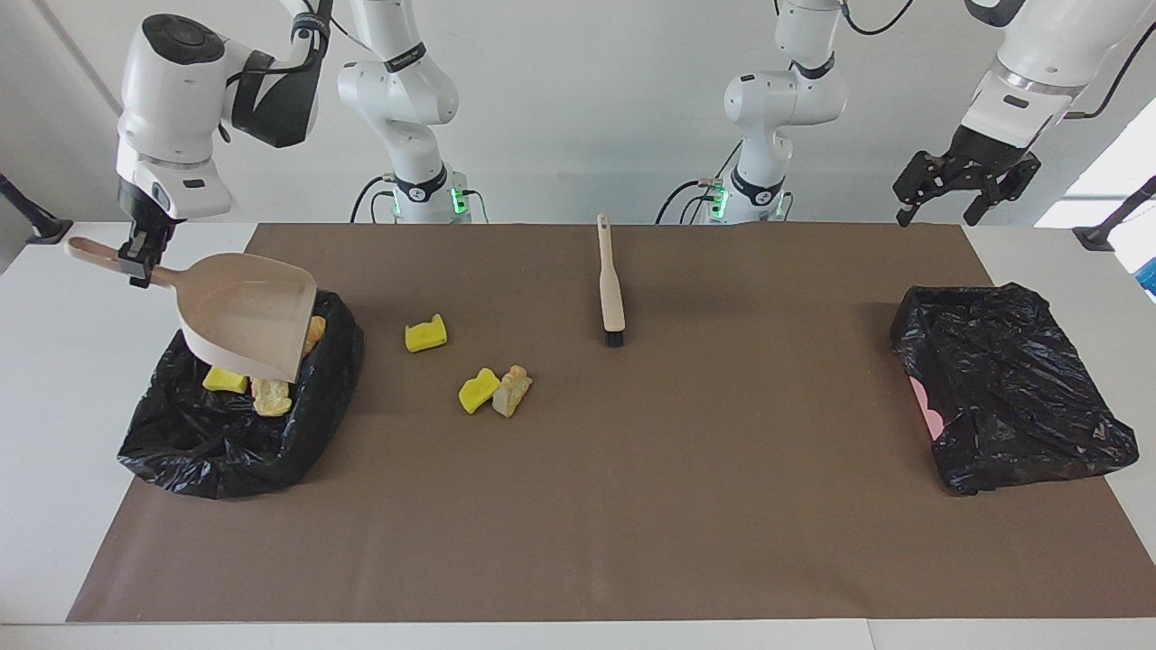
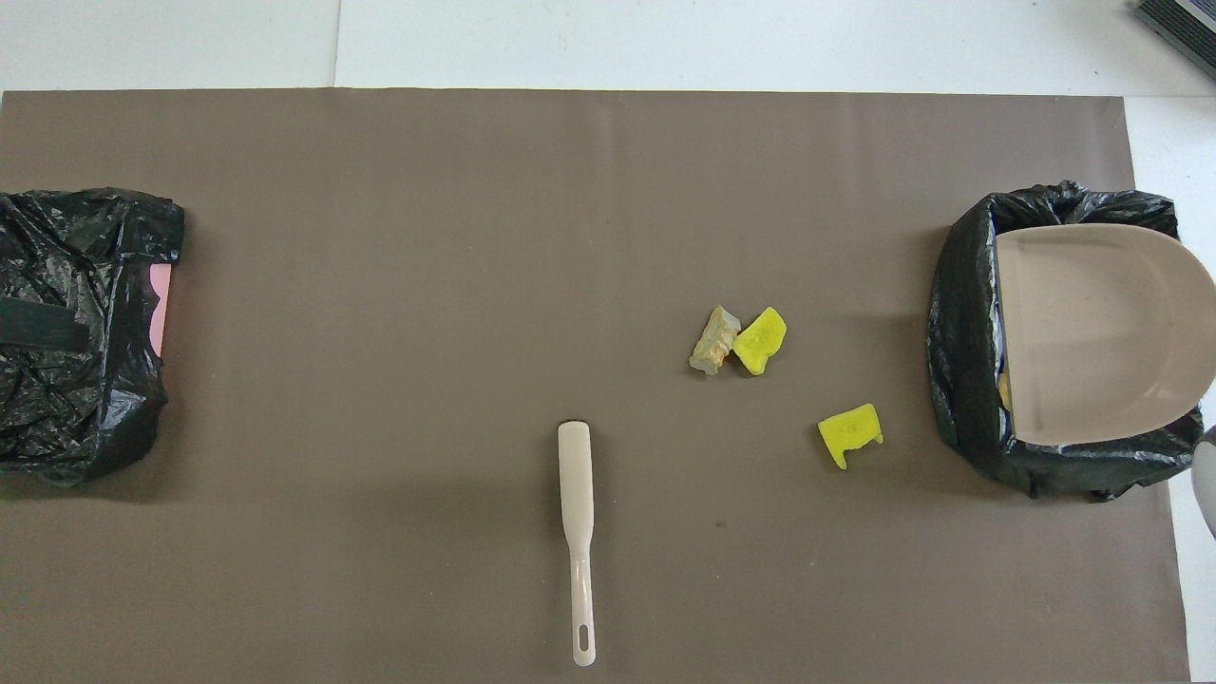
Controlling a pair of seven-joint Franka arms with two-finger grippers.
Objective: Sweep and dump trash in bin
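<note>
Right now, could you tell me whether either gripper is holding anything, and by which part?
The right gripper holds the dustpan by its handle, over the bin. The left gripper is open and holds nothing.

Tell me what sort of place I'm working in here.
Probably a robotics lab bench, not a home: two fixed arms stand at a white table covered by a brown mat, before a bare white wall, with staged foam and bread-like trash and two bag-lined bins.

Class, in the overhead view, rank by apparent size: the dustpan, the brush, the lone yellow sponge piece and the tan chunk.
1. Dustpan, though raised toward the camera
2. Brush
3. Yellow sponge piece and tan chunk: too alike to rank
</note>
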